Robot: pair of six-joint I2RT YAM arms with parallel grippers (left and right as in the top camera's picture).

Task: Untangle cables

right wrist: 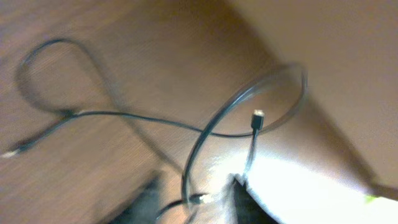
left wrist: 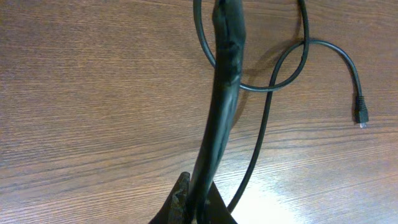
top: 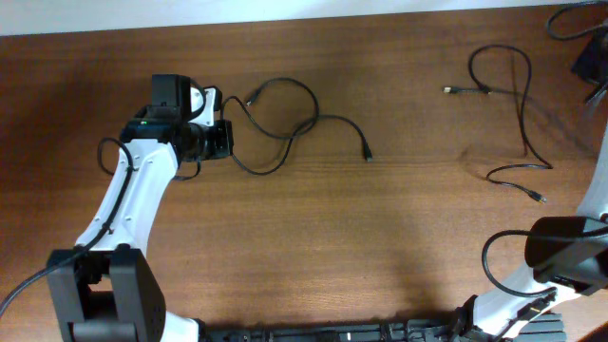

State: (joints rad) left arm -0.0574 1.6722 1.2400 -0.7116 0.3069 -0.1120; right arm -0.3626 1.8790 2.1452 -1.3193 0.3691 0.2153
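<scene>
One black cable [top: 285, 133] lies in loops on the wooden table left of centre, with a plug end [top: 368, 154] toward the middle. My left gripper [top: 226, 140] is shut on this cable. In the left wrist view the held stretch [left wrist: 221, 93] runs up from the jaws [left wrist: 196, 202], with a loop and the plug [left wrist: 361, 116] beyond. A second black cable [top: 521, 104] lies at the right with pale tips. In the blurred right wrist view my right gripper [right wrist: 199, 199] is open above a cable [right wrist: 205, 134], with a pale plug tip between its fingers.
The table's far edge [top: 380, 14] runs along the top. The right arm's links [top: 570, 252] fill the bottom right corner. More dark cords [top: 570, 19] sit at the top right corner. The left arm's base [top: 104, 294] stands at the bottom left.
</scene>
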